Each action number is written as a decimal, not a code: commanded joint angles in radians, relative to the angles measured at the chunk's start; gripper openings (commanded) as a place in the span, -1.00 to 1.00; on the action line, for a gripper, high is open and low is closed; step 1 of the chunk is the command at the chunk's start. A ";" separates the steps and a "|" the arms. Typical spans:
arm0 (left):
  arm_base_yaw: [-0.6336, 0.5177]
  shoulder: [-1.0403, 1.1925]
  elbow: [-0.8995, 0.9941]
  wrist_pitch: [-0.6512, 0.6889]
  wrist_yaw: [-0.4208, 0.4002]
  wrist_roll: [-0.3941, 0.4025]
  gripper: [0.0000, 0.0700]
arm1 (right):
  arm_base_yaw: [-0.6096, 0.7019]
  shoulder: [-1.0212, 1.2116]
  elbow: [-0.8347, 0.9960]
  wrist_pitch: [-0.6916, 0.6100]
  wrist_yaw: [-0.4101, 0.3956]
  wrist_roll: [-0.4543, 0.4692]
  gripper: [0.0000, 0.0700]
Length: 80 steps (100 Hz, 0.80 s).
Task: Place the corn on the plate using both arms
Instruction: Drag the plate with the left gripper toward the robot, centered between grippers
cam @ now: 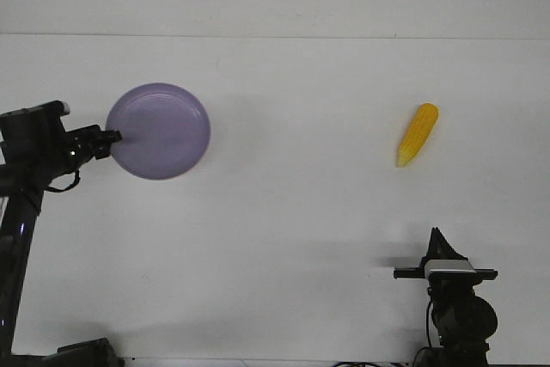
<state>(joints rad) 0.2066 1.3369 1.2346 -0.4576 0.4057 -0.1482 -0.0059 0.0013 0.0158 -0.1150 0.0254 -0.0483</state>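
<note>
A lavender plate (160,131) is held above a white table (284,238). The left gripper (113,137) reaches its left rim, fingers clamped on the edge. The corn (418,133) lies far to the right of the plate — well apart from it, slightly tilted, pale tip toward the camera. The right gripper (439,240) sits nearer the camera than the corn, touching nothing — its fingers are shut.

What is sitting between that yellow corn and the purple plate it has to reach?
Nothing visible. Only bare white table lies between the small yellow-orange ear of corn and the round lavender plastic plate.
</note>
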 commanded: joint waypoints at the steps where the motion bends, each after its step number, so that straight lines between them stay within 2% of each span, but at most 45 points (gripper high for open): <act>1: -0.053 -0.066 -0.051 -0.014 0.015 -0.011 -0.98 | 0.000 0.000 -0.003 0.010 0.000 -0.001 -0.95; 16: -0.249 -0.222 -0.254 -0.002 0.014 -0.047 -0.98 | 0.000 0.000 -0.003 0.010 0.000 -0.001 -0.95; 34: -0.502 -0.292 -0.496 0.165 0.008 -0.219 -0.98 | 0.000 0.000 -0.003 0.010 0.000 -0.001 -0.95; 49: -0.673 -0.255 -0.603 0.270 -0.100 -0.289 -0.98 | 0.000 0.000 -0.003 0.010 0.000 -0.001 -0.96; 59: -0.737 -0.211 -0.615 0.282 -0.163 -0.290 -0.98 | 0.000 0.000 -0.003 0.010 0.000 -0.001 -0.95; 80: -0.788 -0.135 -0.615 0.320 -0.193 -0.288 -0.98 | 0.000 0.000 -0.003 0.010 0.000 -0.001 -0.95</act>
<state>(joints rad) -0.5713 1.1809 0.6102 -0.1520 0.2142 -0.4267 -0.0059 0.0017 0.0158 -0.1150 0.0254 -0.0483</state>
